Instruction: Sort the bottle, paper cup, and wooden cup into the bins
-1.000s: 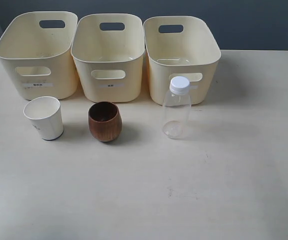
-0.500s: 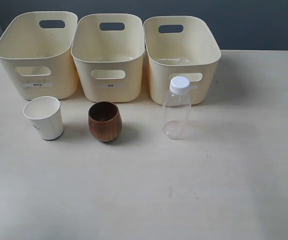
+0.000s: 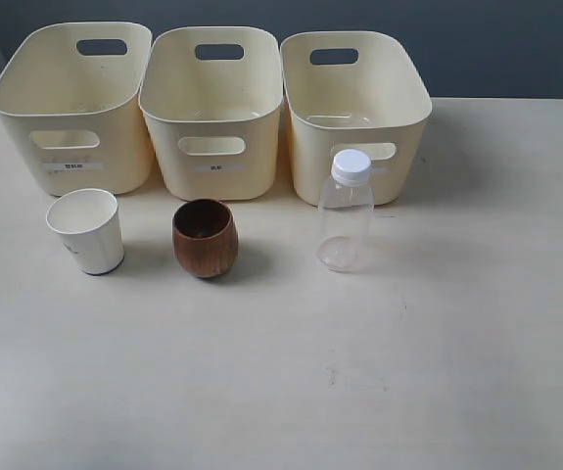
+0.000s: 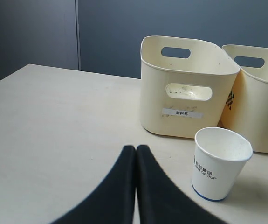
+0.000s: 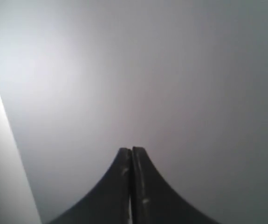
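Observation:
Three cream-yellow bins stand in a row at the back: the left bin (image 3: 70,108), the middle bin (image 3: 212,103) and the right bin (image 3: 354,108). In front of them stand the white paper cup (image 3: 86,230), the brown wooden cup (image 3: 205,238) and the clear bottle (image 3: 346,211) with its white cap. Neither gripper shows in the exterior view. My left gripper (image 4: 136,149) is shut and holds nothing; the paper cup (image 4: 220,163) stands a little way beyond it, in front of a bin (image 4: 187,86). My right gripper (image 5: 132,150) is shut and faces a blank grey surface.
The light table (image 3: 359,372) runs forward from the cups and bottle. A dark wall (image 3: 516,44) stands behind the bins. A second bin (image 4: 259,98) shows at the edge of the left wrist view.

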Controlling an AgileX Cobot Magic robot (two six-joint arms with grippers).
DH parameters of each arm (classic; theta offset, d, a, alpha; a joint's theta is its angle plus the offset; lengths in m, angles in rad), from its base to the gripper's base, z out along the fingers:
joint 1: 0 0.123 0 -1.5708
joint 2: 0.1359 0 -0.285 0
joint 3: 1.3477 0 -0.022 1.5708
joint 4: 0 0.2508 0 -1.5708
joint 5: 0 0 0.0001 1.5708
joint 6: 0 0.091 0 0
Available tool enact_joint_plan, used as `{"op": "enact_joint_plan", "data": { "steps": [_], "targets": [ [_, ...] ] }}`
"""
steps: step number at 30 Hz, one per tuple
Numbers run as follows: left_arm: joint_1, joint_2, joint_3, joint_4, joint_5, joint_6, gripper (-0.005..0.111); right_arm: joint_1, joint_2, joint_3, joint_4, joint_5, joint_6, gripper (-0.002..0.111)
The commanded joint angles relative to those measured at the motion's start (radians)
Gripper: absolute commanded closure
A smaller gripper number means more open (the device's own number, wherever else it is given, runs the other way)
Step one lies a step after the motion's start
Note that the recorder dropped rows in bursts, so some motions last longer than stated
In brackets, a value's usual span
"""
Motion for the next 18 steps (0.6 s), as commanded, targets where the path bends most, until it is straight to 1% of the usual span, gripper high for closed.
{"op": "enact_joint_plan", "data": {
  "steps": [1,2,3,7,9,12,16,18],
  "targets": [
    [-0.006,-0.005,0.002,0.001,-0.007,-0.001,0.107,0.003,0.173,-0.182,-0.535,-0.098,0.394,0.109],
    [-0.006,-0.005,0.002,0.001,-0.007,-0.001,0.107,0.003,0.202,-0.224,-0.63,-0.129,0.467,0.109],
    [-0.006,-0.005,0.002,0.001,-0.007,-0.001,0.107,0.003,0.246,-0.267,-0.764,-0.182,0.559,0.109],
    [-0.006,-0.005,0.002,0.001,-0.007,-0.001,0.107,0.003,0.376,-0.416,-1.096,-0.324,0.776,0.109],
    [-0.006,-0.005,0.002,0.001,-0.007,-0.001,0.107,0.003,0.429,-0.464,-1.117,-0.386,0.83,0.109],
    [-0.003,-0.005,0.002,0.001,-0.007,-0.001,0.107,0.028,0.492,-0.491,-1.117,-0.425,0.779,0.109],
    [-0.003,-0.005,0.002,0.001,-0.007,-0.001,0.107,0.11,0.561,-0.494,-1.117,-0.432,0.717,0.109],
    [-0.003,-0.005,0.002,0.001,-0.007,-0.001,0.107,0.17,0.609,-0.494,-1.117,-0.429,0.684,0.109]
  ]
}}
